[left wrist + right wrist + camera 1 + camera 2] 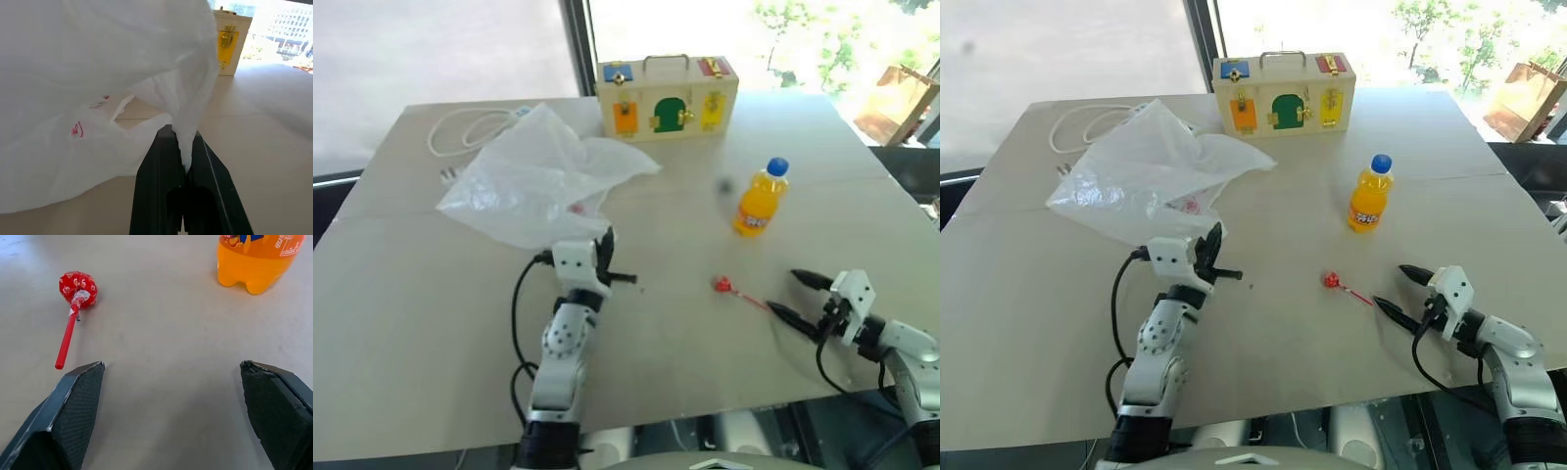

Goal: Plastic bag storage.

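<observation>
Grasp step: plastic bag (533, 176) edge pinched in closed left fingers (168, 161). Right fingers (276, 399) spread wide, nothing held. Next: free edge to be gathered, folding judged needed.

- Left gripper (185, 157): two flat black fingers on a white housing.
- Right gripper (178, 406): textured black pads.
- Silver-white arm segments with looping black cables.

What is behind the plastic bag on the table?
Behind the plastic bag, a coiled white cable with its plug shows on the table. Where the cable runs beneath the bag is covered.
</observation>
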